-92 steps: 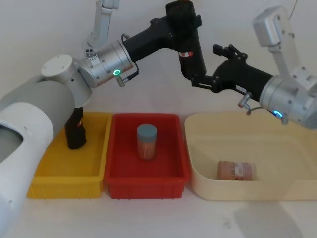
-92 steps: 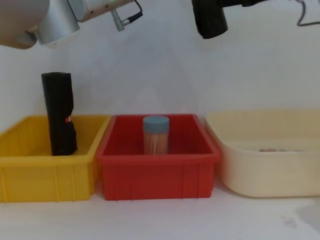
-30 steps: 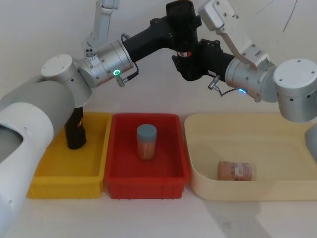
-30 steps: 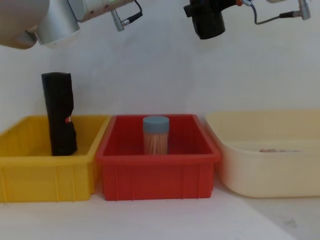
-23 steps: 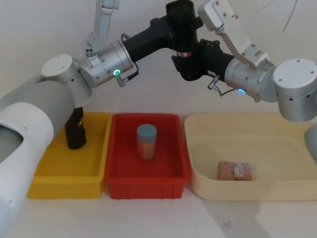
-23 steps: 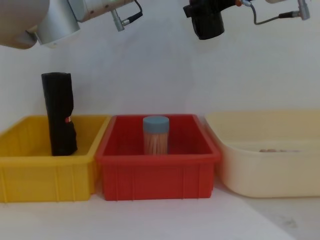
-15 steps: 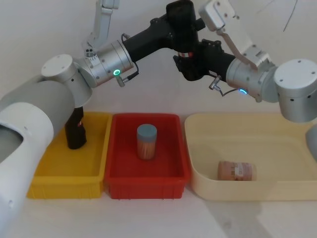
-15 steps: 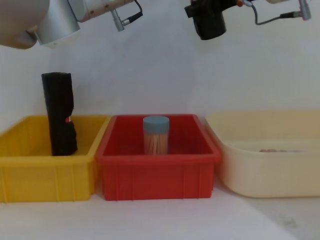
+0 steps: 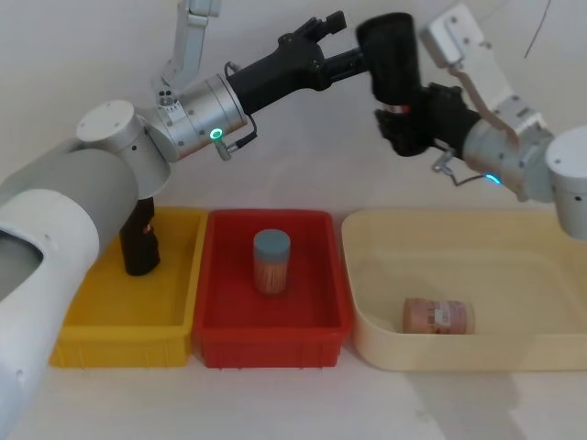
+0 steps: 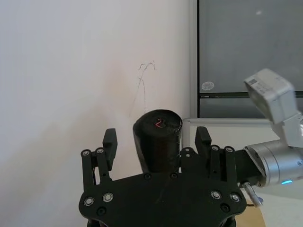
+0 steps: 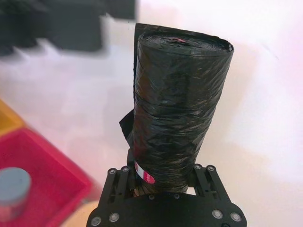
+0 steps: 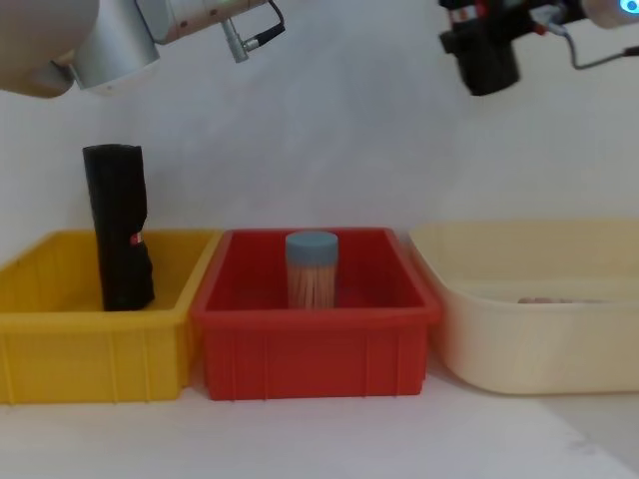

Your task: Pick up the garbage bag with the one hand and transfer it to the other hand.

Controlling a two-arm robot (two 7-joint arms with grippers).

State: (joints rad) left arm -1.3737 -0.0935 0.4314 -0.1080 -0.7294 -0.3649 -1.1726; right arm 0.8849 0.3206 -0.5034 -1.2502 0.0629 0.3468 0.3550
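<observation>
Looking down from the head view, three bins sit side by side: a yellow bin (image 9: 128, 316) holding an upright black twin roll (image 9: 139, 238), a red bin (image 9: 271, 321) with a blue-capped jar of sticks (image 9: 271, 261), and a cream tub (image 9: 477, 302) with a pinkish packet (image 9: 437, 315) lying on its side. Above them, the garbage bag (image 9: 391, 64) stands upright in the air, clamped low on its body by the right gripper (image 9: 415, 119). The left gripper (image 9: 341, 41) is just beside it with fingers spread and nothing between them.

In the left wrist view, the left gripper (image 10: 156, 142) has its fingers wide apart, and the garbage bag (image 10: 157, 141) stands beyond them, its round end showing a red mark.

In the right wrist view, the right gripper (image 11: 163, 177) squeezes the base of the garbage bag (image 11: 175, 104), a glossy, crinkled black cylinder with a small red label near the bottom.

In the chest view, the garbage bag's lower end (image 12: 485, 55) hangs high above the left part of the cream tub (image 12: 539, 319).
</observation>
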